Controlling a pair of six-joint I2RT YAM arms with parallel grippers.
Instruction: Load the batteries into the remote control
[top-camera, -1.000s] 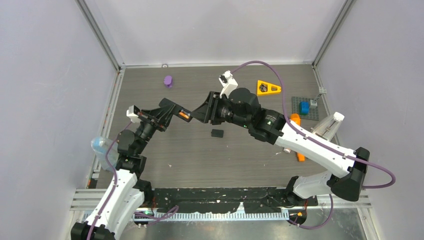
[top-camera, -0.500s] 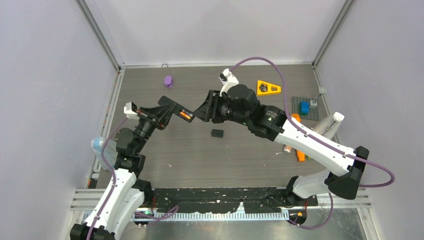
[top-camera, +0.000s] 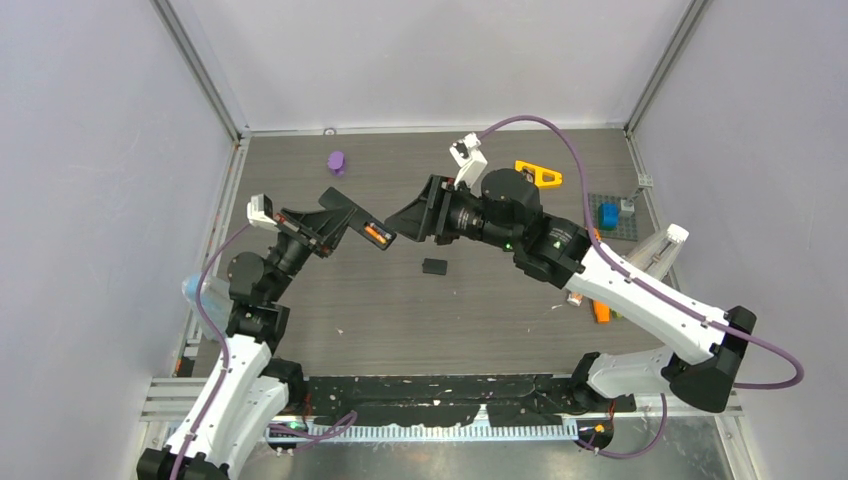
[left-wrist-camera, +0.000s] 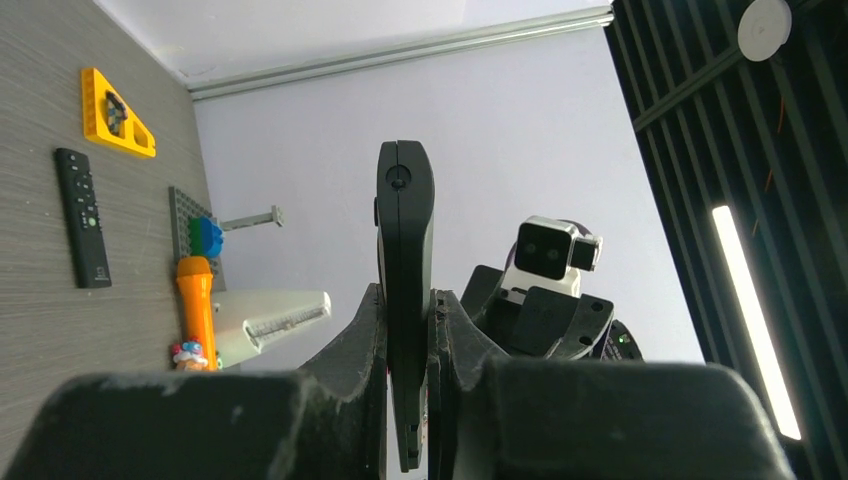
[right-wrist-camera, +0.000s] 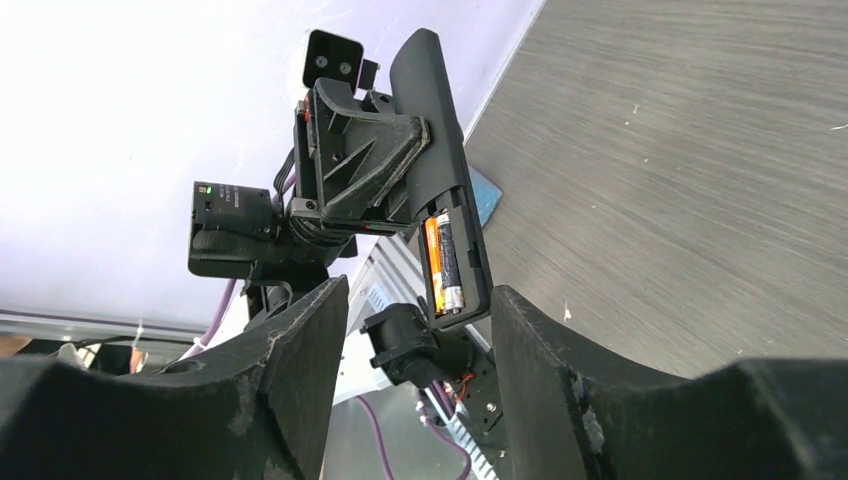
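Left end effector (left-wrist-camera: 405, 318) is clamped tight on the remote (right-wrist-camera: 440, 120), holding it up off the surface (top-camera: 400, 310) with the open battery bay facing the right arm. Two batteries, one orange and one dark, sit side by side in the bay. Right end effector (right-wrist-camera: 418, 295) has its jaws apart and is empty, straddling the bay end of the remote with no contact visible. This reads as the seating step, with the batteries in. Next, my guess: back the right arm off and check the bay. Then grab the small black piece (top-camera: 434, 266) off the surface, likely the cover, and slide it on.
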